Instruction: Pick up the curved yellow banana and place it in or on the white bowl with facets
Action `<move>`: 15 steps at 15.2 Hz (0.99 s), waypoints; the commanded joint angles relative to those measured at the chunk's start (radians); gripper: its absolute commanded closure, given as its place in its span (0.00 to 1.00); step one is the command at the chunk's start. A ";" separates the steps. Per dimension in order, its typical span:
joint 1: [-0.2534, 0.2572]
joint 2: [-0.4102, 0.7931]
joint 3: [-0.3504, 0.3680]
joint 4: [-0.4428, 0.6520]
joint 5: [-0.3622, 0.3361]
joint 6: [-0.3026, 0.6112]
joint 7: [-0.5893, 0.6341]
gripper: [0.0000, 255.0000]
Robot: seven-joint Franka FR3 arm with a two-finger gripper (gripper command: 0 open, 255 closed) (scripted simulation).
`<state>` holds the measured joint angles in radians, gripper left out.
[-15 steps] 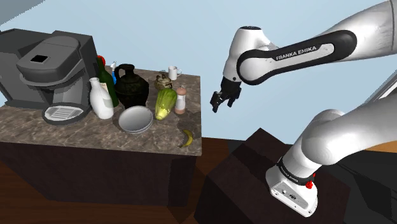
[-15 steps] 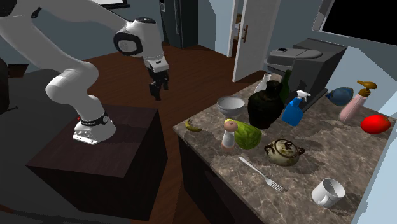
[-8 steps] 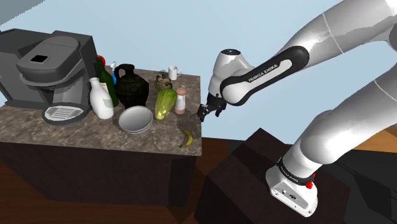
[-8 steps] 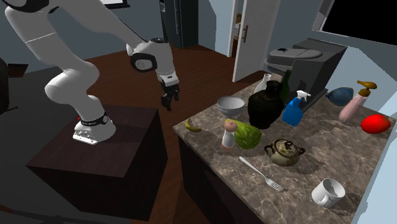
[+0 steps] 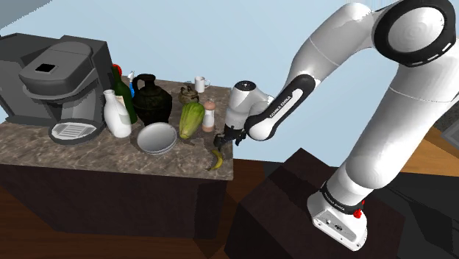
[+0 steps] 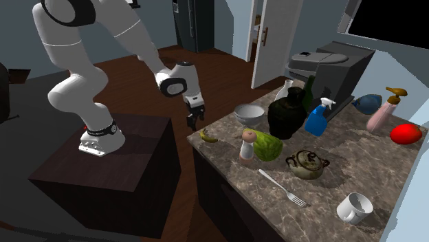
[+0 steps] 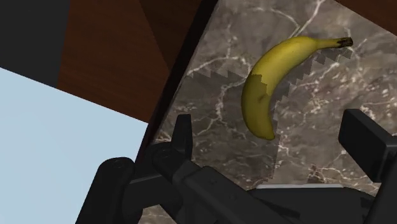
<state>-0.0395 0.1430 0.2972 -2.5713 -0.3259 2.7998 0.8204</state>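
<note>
The yellow banana [image 5: 215, 159] is lying flat on the stone counter [image 5: 66, 156]. It is near the white bowl [image 5: 156, 138] but not touching it. In the shoulder view the banana is sitting to the right of the bowl and a little closer to the camera, close to the counter's edge.

The black gripper [image 5: 219, 141] is hanging just above the banana, farther from the bowl than the banana is. In the wrist view its two fingers [image 7: 182, 137] are standing wide apart and are holding nothing. The banana is lying on the counter ahead of the fingers, and neither finger is touching it.

The bowl is sitting upright on the counter. In the shoulder view a white bottle [image 5: 116, 114] is standing just to the left of the bowl. A black jug [image 5: 151, 99] is standing behind the bowl. A green and yellow fruit [image 5: 191, 119] is lying just to the right of the bowl and a bit behind it, and a small shaker [image 5: 209, 115] is standing beside that fruit, on the side away from the bowl. A big grey coffee machine [image 5: 55, 84] is sitting well to the left of the bowl.
</note>
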 commanded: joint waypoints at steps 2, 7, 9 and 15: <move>0.069 0.140 -0.086 0.085 -0.180 0.053 0.179 0.00; 0.141 0.251 -0.172 0.150 -0.274 0.102 0.275 0.00; 0.158 0.283 -0.195 0.165 -0.296 0.121 0.294 0.00; 0.180 0.324 -0.224 0.184 -0.320 0.145 0.316 0.00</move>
<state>0.1394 0.4652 0.0747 -2.3877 -0.6448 2.9437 1.1349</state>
